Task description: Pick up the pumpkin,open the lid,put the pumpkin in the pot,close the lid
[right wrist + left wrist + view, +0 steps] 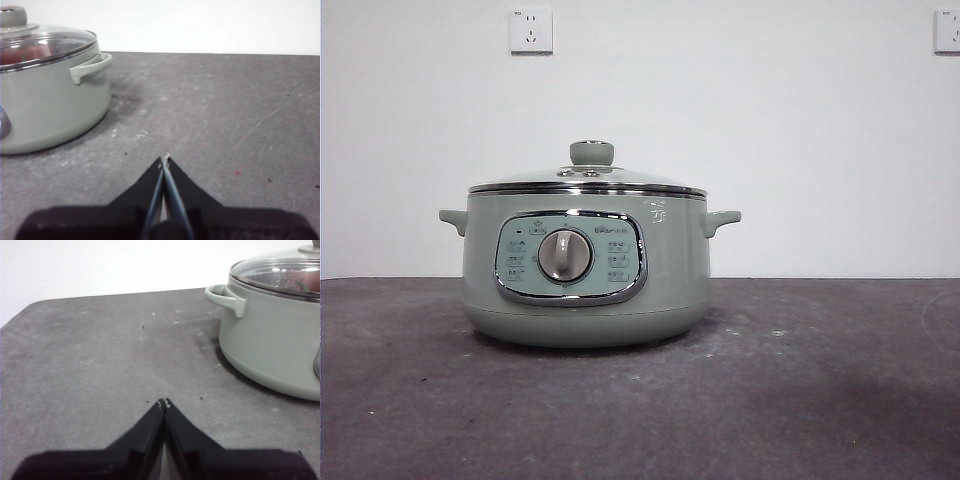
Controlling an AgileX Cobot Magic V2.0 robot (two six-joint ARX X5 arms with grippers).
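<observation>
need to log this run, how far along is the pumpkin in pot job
It looks finished. The lid sits closed on the pot, and an orange-red shape under the glass, likely the pumpkin, shows in both wrist views. Nothing is in hand: left gripper and right gripper are shut, empty, beside the pot. Nothing appears left.

Even, soft light; faint shadows.

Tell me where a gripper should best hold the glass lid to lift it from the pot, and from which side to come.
Probably the sage-green knob at the centre of the lid, approached from straight above. It stands upright and clear of the dome, while the chrome rim lies flat on the pot, leaving little edge to catch.
</observation>
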